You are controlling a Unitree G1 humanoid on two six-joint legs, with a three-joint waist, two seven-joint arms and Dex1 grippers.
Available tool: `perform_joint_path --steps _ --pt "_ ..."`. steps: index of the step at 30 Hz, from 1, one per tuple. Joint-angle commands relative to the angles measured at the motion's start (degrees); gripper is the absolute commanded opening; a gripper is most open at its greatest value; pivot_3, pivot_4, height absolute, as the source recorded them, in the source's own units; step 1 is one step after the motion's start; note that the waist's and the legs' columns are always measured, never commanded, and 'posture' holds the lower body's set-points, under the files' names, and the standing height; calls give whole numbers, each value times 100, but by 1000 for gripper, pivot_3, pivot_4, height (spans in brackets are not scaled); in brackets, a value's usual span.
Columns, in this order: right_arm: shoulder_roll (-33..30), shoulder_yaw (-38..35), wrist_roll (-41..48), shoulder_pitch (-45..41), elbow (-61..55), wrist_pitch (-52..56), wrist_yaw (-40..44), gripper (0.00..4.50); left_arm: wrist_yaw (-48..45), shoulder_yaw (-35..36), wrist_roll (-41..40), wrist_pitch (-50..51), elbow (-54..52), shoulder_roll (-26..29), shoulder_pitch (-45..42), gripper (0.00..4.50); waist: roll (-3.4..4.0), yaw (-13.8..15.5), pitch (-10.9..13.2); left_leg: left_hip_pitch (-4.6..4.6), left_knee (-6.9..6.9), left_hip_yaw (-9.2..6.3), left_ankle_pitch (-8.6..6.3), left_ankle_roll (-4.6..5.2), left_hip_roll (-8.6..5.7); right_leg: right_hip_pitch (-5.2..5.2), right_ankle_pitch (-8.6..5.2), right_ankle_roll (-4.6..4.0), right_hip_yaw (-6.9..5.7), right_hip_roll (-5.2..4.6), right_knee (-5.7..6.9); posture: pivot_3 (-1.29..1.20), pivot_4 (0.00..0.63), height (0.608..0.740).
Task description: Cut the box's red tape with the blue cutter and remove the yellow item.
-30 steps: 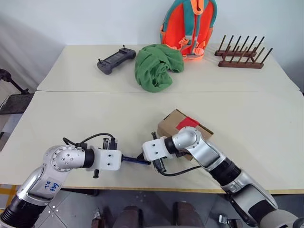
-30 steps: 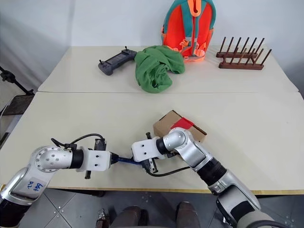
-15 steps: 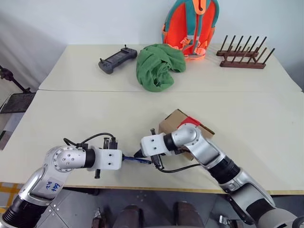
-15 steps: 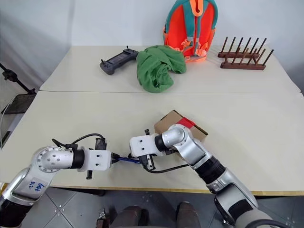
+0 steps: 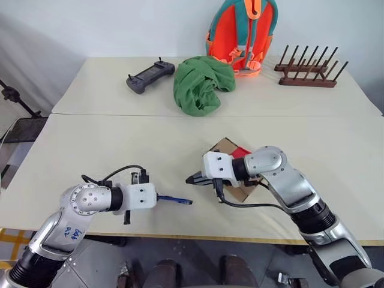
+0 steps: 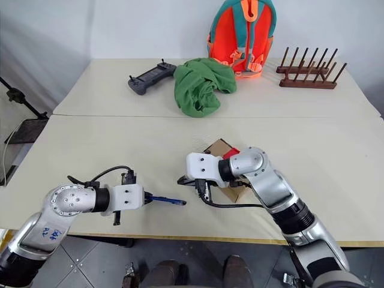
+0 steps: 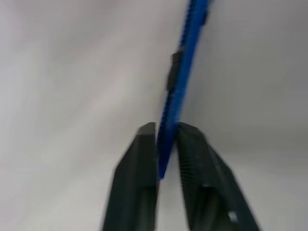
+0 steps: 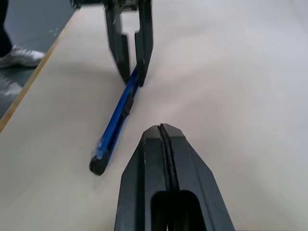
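The box [image 5: 231, 157] sits near the front of the table [image 5: 90, 150], mostly hidden behind the right arm; only a corner of brown cardboard and a bit of the red tape [image 5: 241, 152] on its top show. Its flaps look to be down with the tape in place, though the arm covers too much of it to be sure, and nothing of its contents can be seen.

The blue cutter [image 5: 174, 200] lies low over the table in front of the box and to its left. Its near end is between the fingers of the left end effector [image 7: 166, 137], which sit close on either side of it; the wrist view shows the blade body running straight out from between them, but whether they truly press it is hard to tell. The right end effector [image 8: 161, 132] has its fingers pressed together on nothing and hangs above the table, pointing left toward the cutter's free tip.

A second ago that right end effector was down at the cutter's far end, meeting the left one over it. Since then it has lifted and drawn back to the right, toward the box, leaving the cutter's tip free. The left end effector has kept its place.

At the back of the table rest a dark game controller [image 5: 144, 76], a green cloth [image 5: 201, 84], an orange backpack [image 5: 243, 33] and a wooden rack [image 5: 309, 69].
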Motion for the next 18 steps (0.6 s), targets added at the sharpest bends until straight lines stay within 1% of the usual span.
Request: perform_joint_path --steps 1,2,4,5,6,7,10,13,18 --pt "-62 -179 177 32 -297 99 -103 0 -167 -642 266 952 322 99 233 1976 -1 -10 0 9 -5 1 -3 3 2 8 0 0 1 0 -4 0 150 740" --pt "-79 -183 189 43 -317 115 -123 0 -124 -661 275 1072 283 105 207 2189 0 -12 0 11 -7 1 -3 4 4 7 0 0 2 0 -6 0 150 740" --pt "-99 -191 216 56 -338 139 -158 0 -77 -666 234 1170 229 101 165 2785 2 -20 -1 12 -12 1 -3 -1 7 6 0 0 6 -1 -9 0 150 740" --pt "-111 -189 234 57 -342 146 -175 0 -74 -667 204 1182 211 101 151 2968 2 -20 -1 13 -15 2 -3 -4 10 6 0 0 8 -2 -12 0 150 740" --pt "-123 -184 251 63 -355 153 -193 0 -71 -652 161 1169 180 100 157 3381 2 -19 -1 13 -16 2 -4 -9 15 6 0 0 9 -2 -14 0 150 740" --pt "-137 -180 265 66 -360 152 -205 0 -5 -641 187 1243 130 97 163 3522 2 -19 -1 13 -18 1 -4 -12 18 5 0 0 9 -2 -16 0 150 740" --pt "-165 -171 296 57 -350 142 -238 0 99 -595 142 1385 13 74 178 4398 3 -11 -2 13 -34 2 3 -31 20 5 0 -1 8 -1 -31 0 150 740" --pt "-169 -188 300 32 -296 114 -278 0 -61 -345 -440 1578 -106 -127 150 4455 3 -9 -2 13 -43 2 1 -33 19 3 0 0 8 0 -39 0 150 740" --pt "-181 -174 324 33 -313 123 -331 0 -191 -336 -767 1432 147 -149 24 4455 1 16 0 4 -48 -10 -11 -24 9 0 0 1 0 0 -44 0 150 740"
